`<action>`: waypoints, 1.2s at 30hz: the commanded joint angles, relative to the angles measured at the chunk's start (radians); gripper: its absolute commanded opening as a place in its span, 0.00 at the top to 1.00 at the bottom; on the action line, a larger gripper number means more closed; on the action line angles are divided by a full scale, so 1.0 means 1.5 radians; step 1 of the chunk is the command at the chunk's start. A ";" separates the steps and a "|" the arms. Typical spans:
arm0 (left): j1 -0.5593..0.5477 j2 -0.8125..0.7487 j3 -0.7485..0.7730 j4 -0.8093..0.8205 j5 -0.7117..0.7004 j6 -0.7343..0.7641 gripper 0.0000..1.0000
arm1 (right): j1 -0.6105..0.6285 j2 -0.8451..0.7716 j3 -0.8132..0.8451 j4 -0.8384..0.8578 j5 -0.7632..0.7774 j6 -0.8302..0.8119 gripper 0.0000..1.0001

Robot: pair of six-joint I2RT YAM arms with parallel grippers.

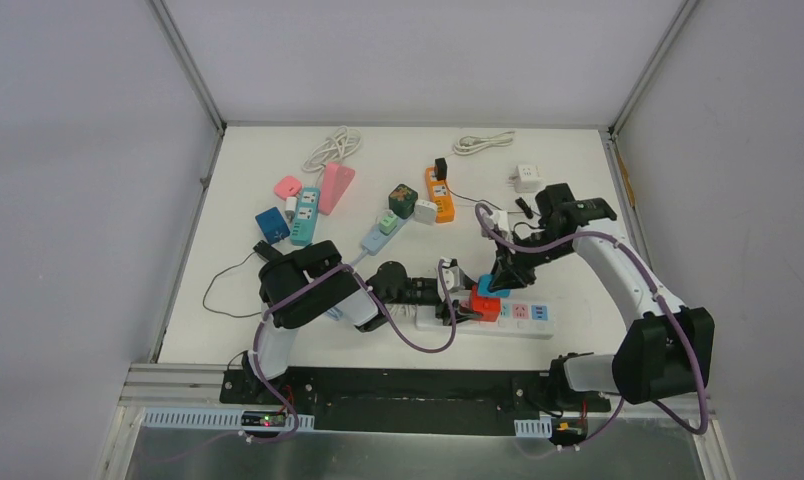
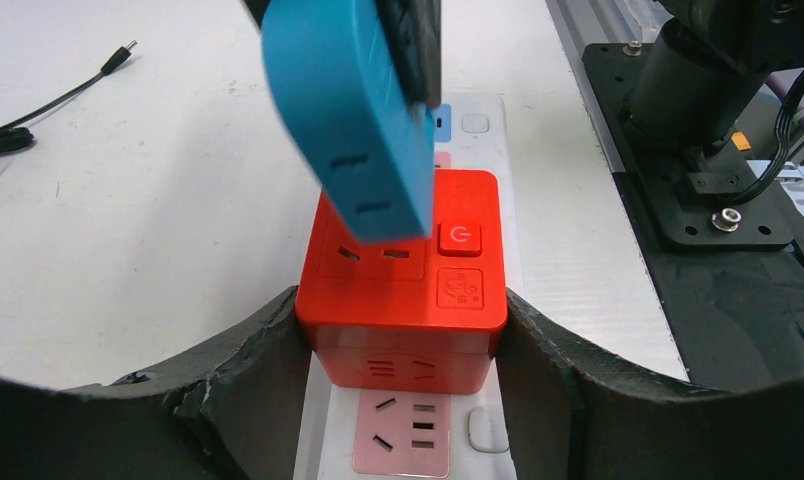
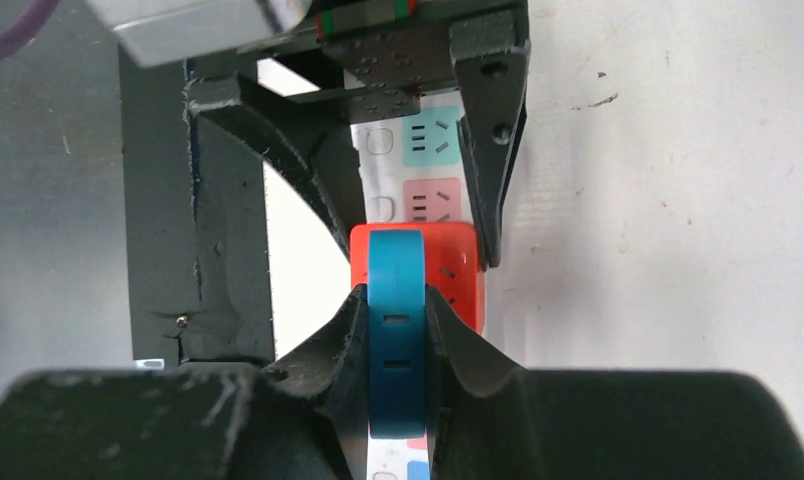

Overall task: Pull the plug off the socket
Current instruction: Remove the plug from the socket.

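Blue plug (image 2: 353, 110) is clamped between the fingers (image 3: 463, 350) of the right end effector (image 3: 395, 312), which is pinched narrow on the plug's flat sides. Directly below that end effector sits the red cube socket (image 2: 403, 290). The plug leans at a tilt, with its lower end over the cube's top face; whether its prongs are seated there cannot be told. The left end effector (image 2: 403, 345) is partly closed, its two fingers (image 2: 248, 370) pressed against opposite sides of the cube. Beneath the cube a white power strip (image 1: 526, 325) lies on the counter (image 1: 398, 150), and its pink outlet (image 2: 403, 440) shows between the left end effector's fingers.
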 commanded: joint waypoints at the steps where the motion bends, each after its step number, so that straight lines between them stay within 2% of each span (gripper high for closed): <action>1: 0.002 0.006 -0.001 -0.013 0.005 -0.004 1.00 | -0.033 -0.001 0.037 -0.111 -0.056 -0.103 1.00; 8: 0.003 0.006 0.003 -0.018 0.007 -0.005 1.00 | -0.006 0.006 0.053 -0.075 -0.075 -0.043 1.00; 13: 0.004 -0.005 0.005 -0.026 0.001 -0.024 1.00 | -0.024 -0.002 0.082 -0.077 -0.105 -0.001 1.00; 15: 0.004 -0.011 0.007 -0.029 0.003 -0.036 0.89 | -0.046 -0.005 0.084 -0.078 -0.117 0.010 1.00; 16: 0.003 -0.014 0.008 -0.030 0.003 -0.037 0.80 | -0.057 -0.006 0.085 -0.077 -0.122 0.014 1.00; 18: 0.003 -0.020 0.006 -0.033 -0.009 -0.062 0.52 | -0.078 -0.003 0.088 -0.077 -0.127 0.024 1.00; 19: 0.004 -0.023 0.005 -0.040 -0.021 -0.074 0.33 | -0.088 -0.001 0.089 -0.077 -0.128 0.028 1.00; 23: 0.004 -0.047 0.004 -0.084 -0.042 -0.088 0.02 | -0.123 0.004 0.092 -0.076 -0.135 0.042 1.00; 31: 0.006 -0.142 0.005 -0.211 -0.055 -0.067 0.01 | -0.177 0.003 0.102 -0.077 -0.149 0.064 1.00; 36: 0.021 -0.243 0.025 -0.395 -0.078 -0.104 0.01 | -0.219 0.011 0.114 -0.076 -0.160 0.085 1.00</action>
